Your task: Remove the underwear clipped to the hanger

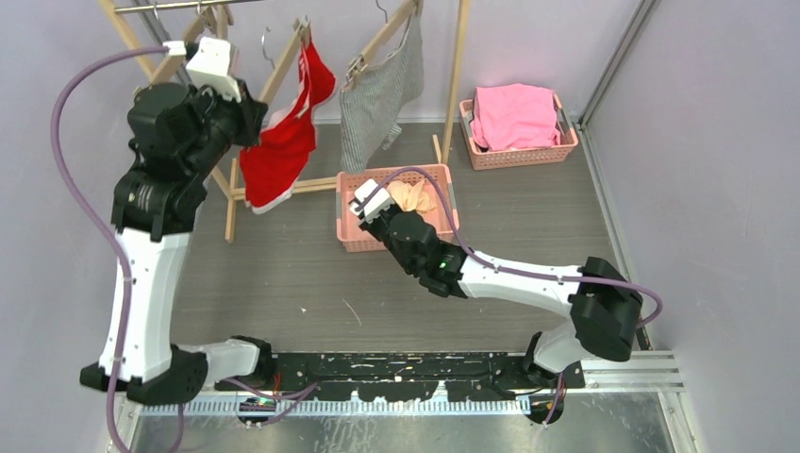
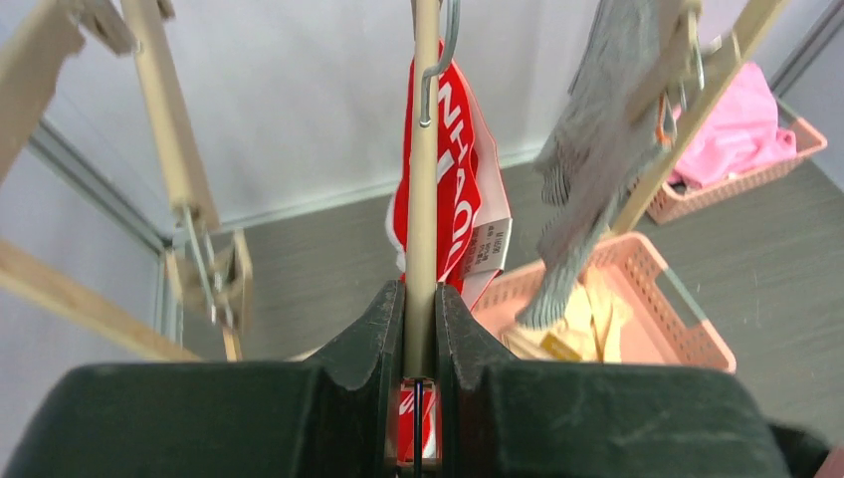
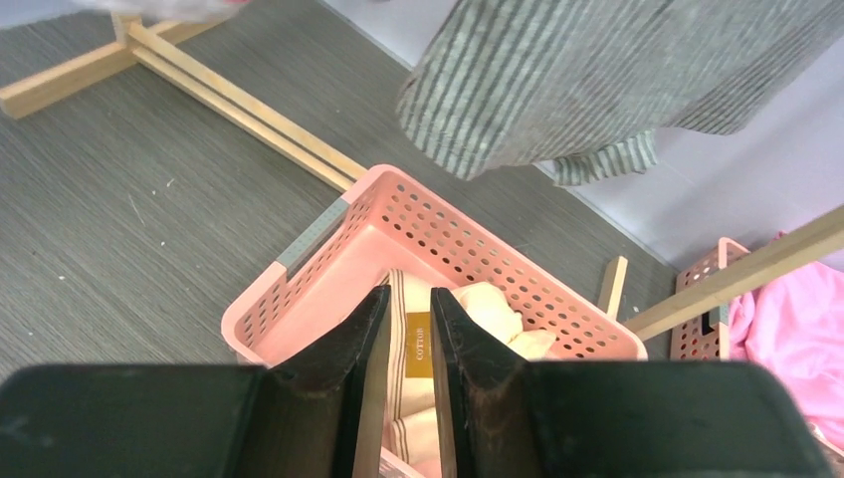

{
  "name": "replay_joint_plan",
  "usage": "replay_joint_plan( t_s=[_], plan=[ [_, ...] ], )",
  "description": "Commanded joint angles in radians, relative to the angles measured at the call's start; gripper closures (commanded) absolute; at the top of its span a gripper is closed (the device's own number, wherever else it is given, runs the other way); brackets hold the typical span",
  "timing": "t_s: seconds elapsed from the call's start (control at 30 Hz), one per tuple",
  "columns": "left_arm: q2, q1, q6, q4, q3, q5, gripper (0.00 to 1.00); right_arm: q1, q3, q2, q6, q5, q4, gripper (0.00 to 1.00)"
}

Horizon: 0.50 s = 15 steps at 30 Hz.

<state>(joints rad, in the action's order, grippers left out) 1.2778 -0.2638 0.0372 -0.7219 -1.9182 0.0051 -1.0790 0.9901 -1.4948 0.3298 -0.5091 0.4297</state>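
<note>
We take the pink basket (image 3: 291, 267) as our landmark. Directly above it, the right end effector (image 3: 408, 297) is empty, its fingers part open above the peach briefs (image 3: 493, 309). Most of that cloth lies inside the basket, so we judge a release would drop it cleanly. Up and to the left of the basket, the left end effector (image 2: 420, 294) is pressed together on the wooden hanger (image 2: 426, 149) that carries the red briefs (image 1: 283, 142), probably to steady it or work its clip. The striped briefs (image 1: 382, 94) hang clipped just behind the basket.
</note>
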Motion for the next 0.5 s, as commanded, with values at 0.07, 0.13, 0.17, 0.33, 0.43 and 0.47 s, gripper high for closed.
replay_joint_plan(
  t_s=[0.07,0.13,0.17,0.33,0.43,0.47],
  plan=[
    [-0.251,0.0,-0.026,-0.075,0.172,0.057,1.0,0.011,-0.02,0.173,-0.052,-0.077,0.016,0.71],
    [-0.331,-0.001,-0.044,-0.128,0.23,0.1,1.0,0.028,-0.028,0.222,-0.08,-0.079,-0.026,0.68],
    [-0.358,-0.001,-0.051,-0.152,0.258,0.126,1.0,0.042,-0.031,0.245,-0.098,-0.076,-0.053,0.67],
    [-0.426,-0.001,-0.05,-0.27,0.353,0.318,1.0,0.149,-0.075,0.374,-0.196,0.004,-0.164,0.64],
    [-0.465,-0.003,-0.033,-0.299,0.409,0.45,1.0,0.218,-0.104,0.447,-0.239,0.068,-0.218,0.6],
    [-0.481,-0.003,-0.033,-0.3,0.43,0.472,1.0,0.236,-0.106,0.468,-0.252,0.096,-0.241,0.6]
  ],
)
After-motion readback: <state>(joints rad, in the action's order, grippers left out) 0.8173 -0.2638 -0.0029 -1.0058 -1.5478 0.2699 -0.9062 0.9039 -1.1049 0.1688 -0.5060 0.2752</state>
